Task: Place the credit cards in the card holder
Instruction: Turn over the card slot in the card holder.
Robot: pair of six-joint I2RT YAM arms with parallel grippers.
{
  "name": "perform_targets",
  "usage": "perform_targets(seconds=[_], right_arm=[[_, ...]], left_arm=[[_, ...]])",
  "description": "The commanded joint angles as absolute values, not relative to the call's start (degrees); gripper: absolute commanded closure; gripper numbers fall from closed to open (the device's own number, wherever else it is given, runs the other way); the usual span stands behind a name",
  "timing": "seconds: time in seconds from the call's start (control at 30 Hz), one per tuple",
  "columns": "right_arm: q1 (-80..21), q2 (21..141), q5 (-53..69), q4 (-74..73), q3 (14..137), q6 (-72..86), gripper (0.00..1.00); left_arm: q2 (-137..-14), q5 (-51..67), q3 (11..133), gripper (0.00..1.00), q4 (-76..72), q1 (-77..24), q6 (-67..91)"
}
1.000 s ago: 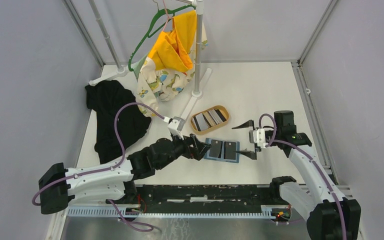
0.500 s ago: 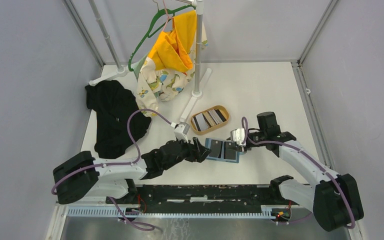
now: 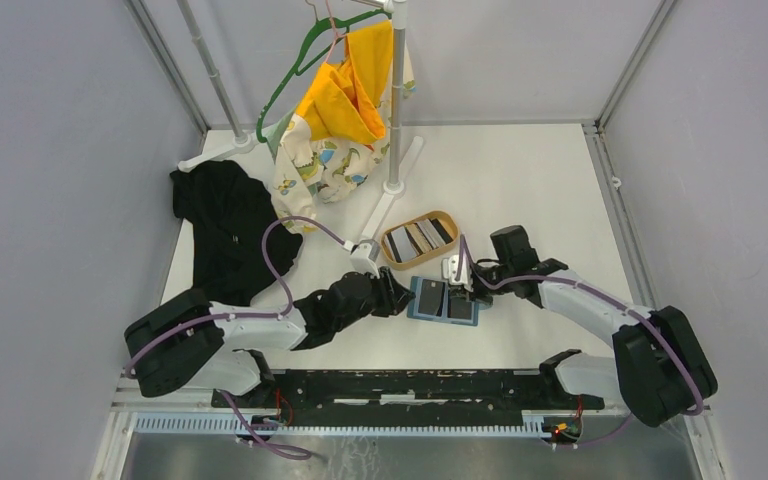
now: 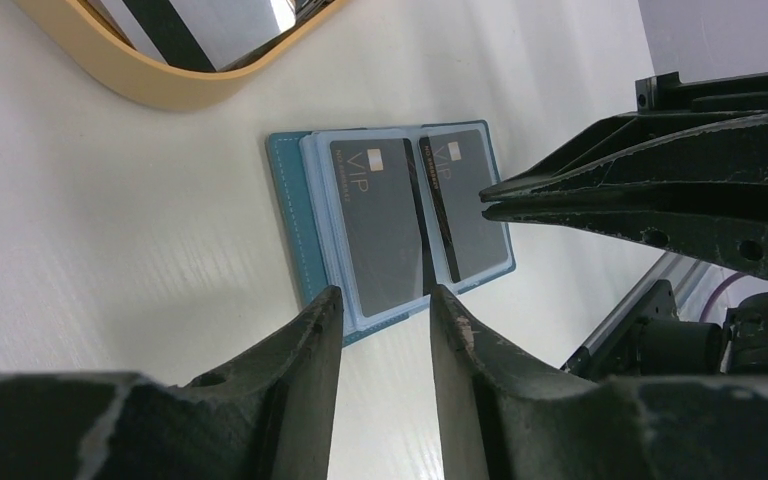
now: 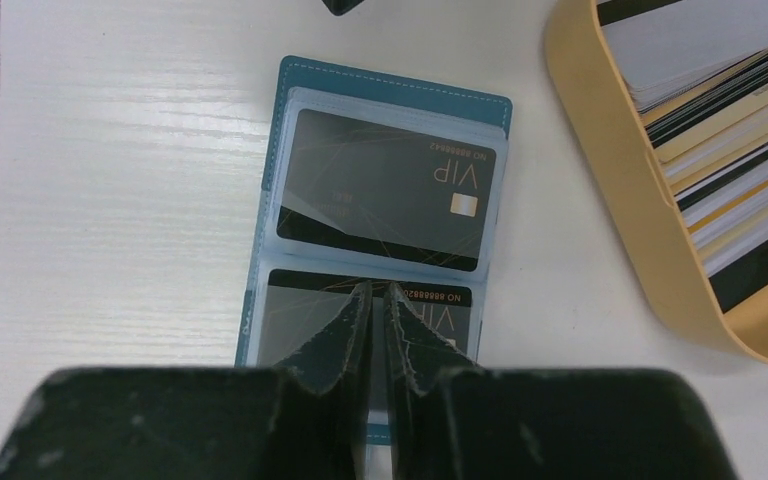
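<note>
The teal card holder (image 3: 444, 300) lies open and flat on the white table, with a dark card in each clear pocket (image 4: 380, 215) (image 5: 385, 190). More credit cards (image 3: 418, 238) stand striped in the oval tan tray (image 5: 600, 170). My left gripper (image 4: 385, 300) is open at the holder's left end, its tips over the edge and bare table showing between them. From the other side, my right gripper (image 5: 375, 292) is shut to a thin slit, tips down over the other pocketed card (image 5: 300, 320), with nothing seen between them.
A black cloth (image 3: 225, 235) lies at the left. At the back stands a rack pole (image 3: 395, 100) with a yellow garment (image 3: 345, 95), a patterned garment (image 3: 320, 165) and a green hanger (image 3: 285, 90). Grey walls close in the table.
Both arms have reached inward to the card holder. The right gripper has gone from wide open to nearly shut, and the left jaws have narrowed.
</note>
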State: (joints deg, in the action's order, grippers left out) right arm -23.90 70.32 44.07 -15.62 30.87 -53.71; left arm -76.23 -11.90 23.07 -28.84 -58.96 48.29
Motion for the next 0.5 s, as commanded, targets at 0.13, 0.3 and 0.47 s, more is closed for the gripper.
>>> perform_targets(seconds=[0.13,0.3,0.47], right_arm=[[-28.5,76.5,36.5,-11.07,36.47,-43.04,0.92],[-29.87,78.93,34.37,-10.51,37.22,-40.75,0.93],[-29.96,79.8,32.44,-11.38,37.84,-40.32,0.93]], left_arm=[[-80.14,-13.32,27.18,0.56,-28.37,-58.81,49.66],[-80.92,-13.35,27.16,0.52,-28.52,-58.9,49.75],[-81.97,-11.96,27.23,0.49,-29.35,-58.85,49.53]])
